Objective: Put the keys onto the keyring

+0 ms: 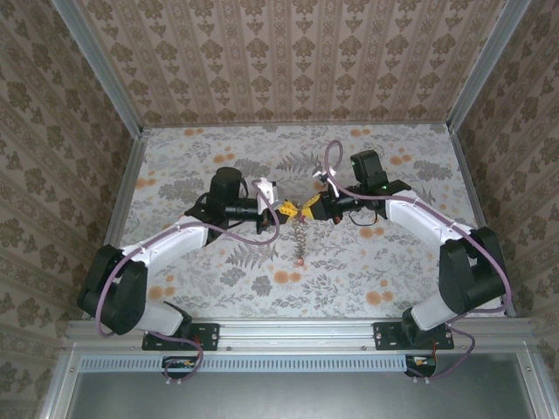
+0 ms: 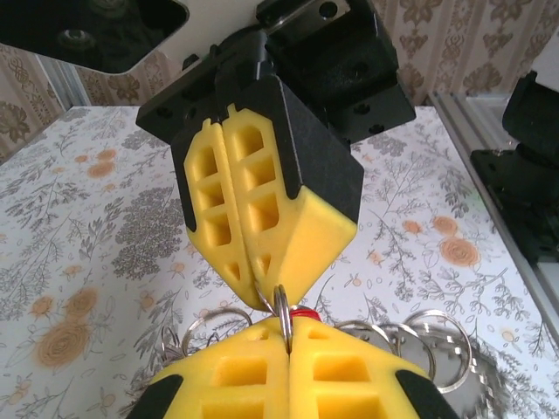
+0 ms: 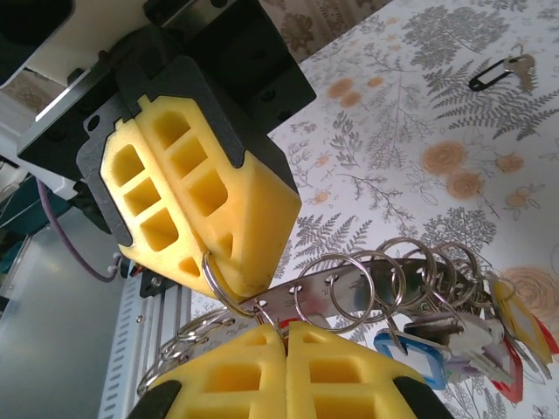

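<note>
The left gripper is clamped tight, its tip pinching a split ring; tip to tip with it, the right gripper is closed as well, biting the near end of the keyring; so the task's thing sits right at both sets of fingers, neither arm nearer. From that pinch the keyring's long axis runs away from the fingers and, seen from above, hangs down toward the table; its keys, tagged blue, red and yellow, bunch at the far end. The split ring seems hooked at the keyring's end, though the fingers hide the joint. On the table's left side, a loose key lies flat, well apart.
</note>
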